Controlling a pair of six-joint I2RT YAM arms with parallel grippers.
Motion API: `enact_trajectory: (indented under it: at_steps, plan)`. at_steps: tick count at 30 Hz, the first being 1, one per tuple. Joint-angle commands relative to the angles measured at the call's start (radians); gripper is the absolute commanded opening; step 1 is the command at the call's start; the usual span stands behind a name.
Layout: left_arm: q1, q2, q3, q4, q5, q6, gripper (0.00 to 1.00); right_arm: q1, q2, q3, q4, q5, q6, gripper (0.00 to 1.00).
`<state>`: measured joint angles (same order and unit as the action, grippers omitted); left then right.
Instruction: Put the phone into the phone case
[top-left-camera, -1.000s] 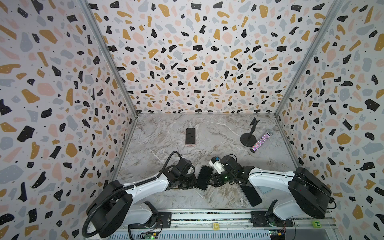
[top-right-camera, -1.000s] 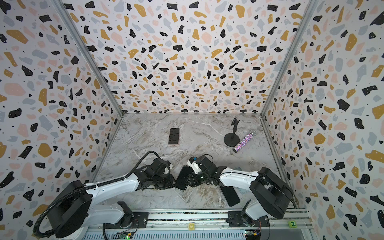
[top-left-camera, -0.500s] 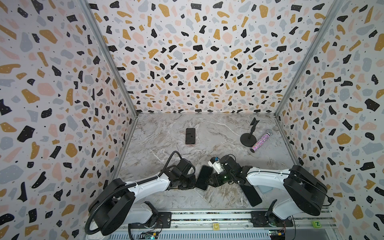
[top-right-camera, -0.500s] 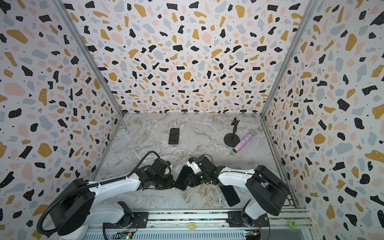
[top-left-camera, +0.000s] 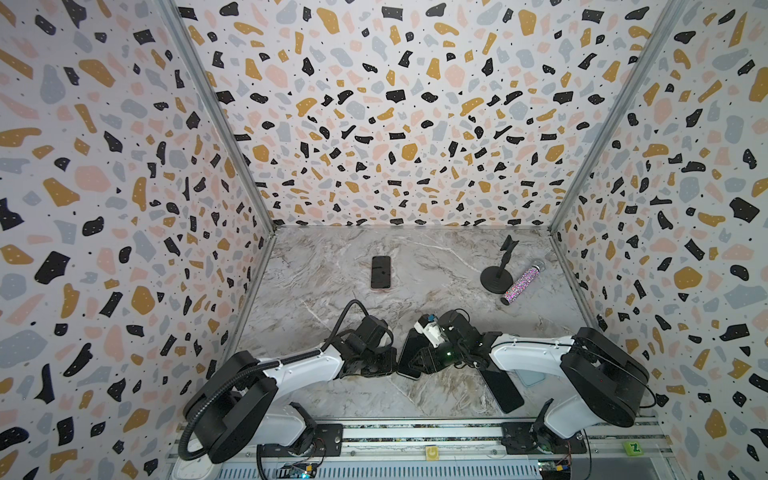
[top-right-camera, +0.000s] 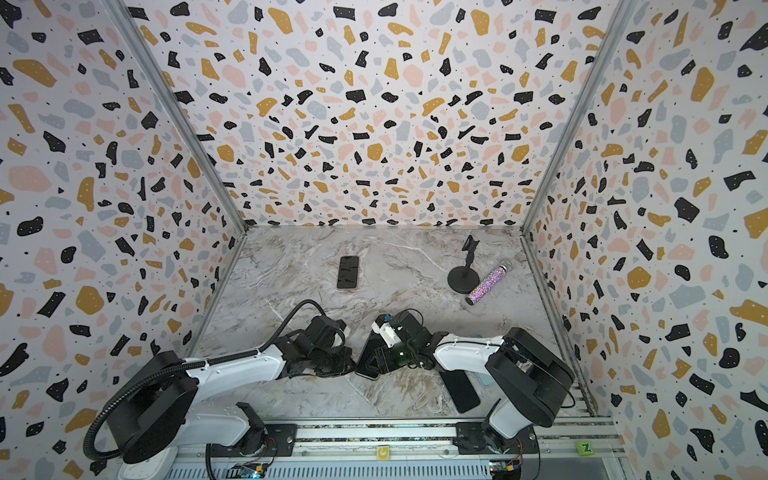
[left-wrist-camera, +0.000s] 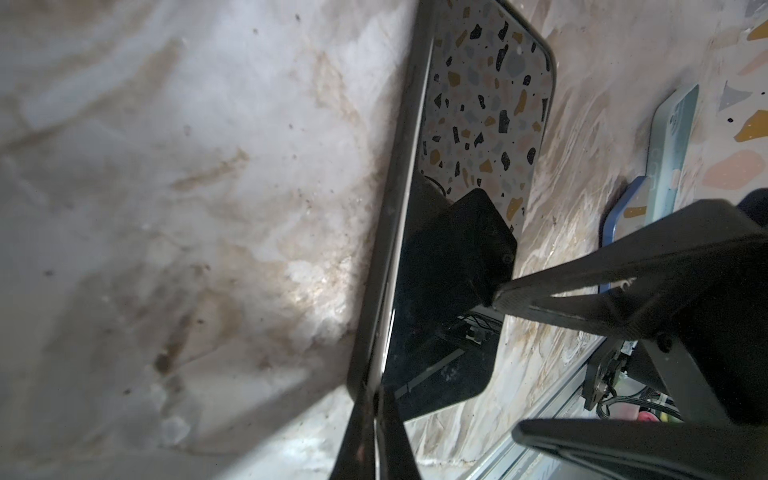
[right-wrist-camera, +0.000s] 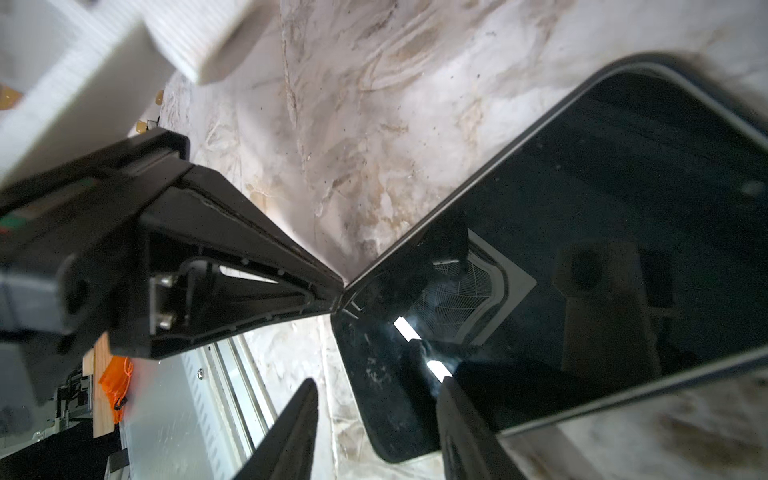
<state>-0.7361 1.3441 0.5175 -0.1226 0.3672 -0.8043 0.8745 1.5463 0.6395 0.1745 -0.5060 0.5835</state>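
The marble table (top-left-camera: 332, 291) is shut in by terrazzo walls (top-left-camera: 374, 124) on three sides and by a metal rail (top-left-camera: 415, 432) along the front. The black stand (top-left-camera: 496, 277) sits toward the right rear, close to the right wall. Just beside the stand's base, on the wall side, lies one glitter microphone (top-left-camera: 520, 284). Level with the stand and well to its left lies a second phone (top-left-camera: 381, 272), screen up, with bare marble all round it. The phone (left-wrist-camera: 469, 145) lies much nearer the rail than the stand and left of it, between the two arms. The left gripper (left-wrist-camera: 376, 399) is pinched tight on one corner of the phone. The right gripper (right-wrist-camera: 378, 386) has its fingers part-spread astride the neighbouring corner of the same short end, one tip over the glass and one off it over marble. Frontward of the stand, under the right arm, lie one black slab (top-left-camera: 503, 392) close to the rail and one pale blue phone case (left-wrist-camera: 671, 137) just beside it. Bare marble runs from the stand forward to the grippers. In all there are two phones, one case, one slab, one stand and one microphone.
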Motion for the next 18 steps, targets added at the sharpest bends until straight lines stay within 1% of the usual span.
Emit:
enact_trajectory:
  at_steps: [1,14,17,18]
  plan:
    - [-0.012,0.046,-0.039,-0.008,-0.03,0.004,0.02,0.009,0.009,-0.001,0.009,-0.009,0.007,0.48]
    - [-0.016,0.089,-0.08,0.028,-0.037,0.004,0.0,0.018,0.029,0.004,-0.002,0.006,-0.005,0.49]
    - [-0.017,0.058,-0.042,-0.024,-0.052,0.017,0.0,0.017,0.004,0.037,-0.067,0.027,-0.024,0.48]
    - [-0.017,0.039,-0.018,-0.05,-0.061,0.025,0.03,0.017,-0.014,0.05,-0.1,0.044,-0.032,0.48]
